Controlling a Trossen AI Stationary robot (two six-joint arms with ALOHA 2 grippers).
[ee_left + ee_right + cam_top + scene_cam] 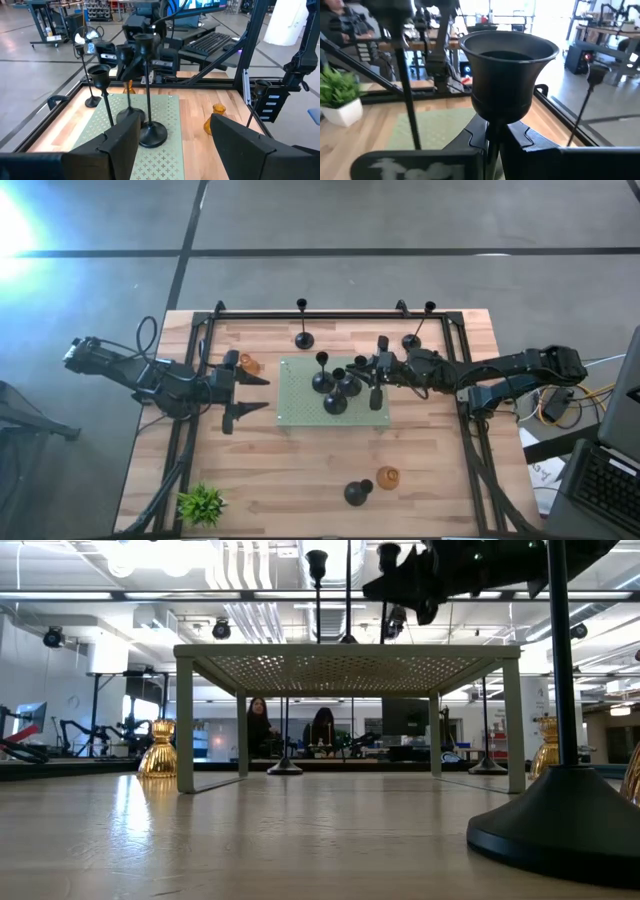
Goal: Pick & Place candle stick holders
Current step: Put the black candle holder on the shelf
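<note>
A pale green perforated mat (300, 395), raised on legs, stands mid-table. Three black candle stick holders (335, 402) stand on it, thin stems upright. My right gripper (365, 370) reaches in level from the table's right and is shut on one holder's stem; its cup (509, 70) fills the right wrist view. My left gripper (250, 395) hovers open at the mat's left edge, nothing between its fingers (120, 142). An amber holder (249, 364) stands on the table just beyond it. My right gripper (494, 137) pinches the black holder's thin stem (492, 127) between its two fingers, just under the cup. The fingers come in level from the table's right and lie across the stem. The holder stands upright; whether its base rests on the mat does not show.
More black holders stand at the far edge (303, 338) and far right (412, 340). Another black one (358, 493) and an amber one (388, 477) stand near the front edge. A small green plant (202, 503) sits at the near left corner. A black frame rims the table.
</note>
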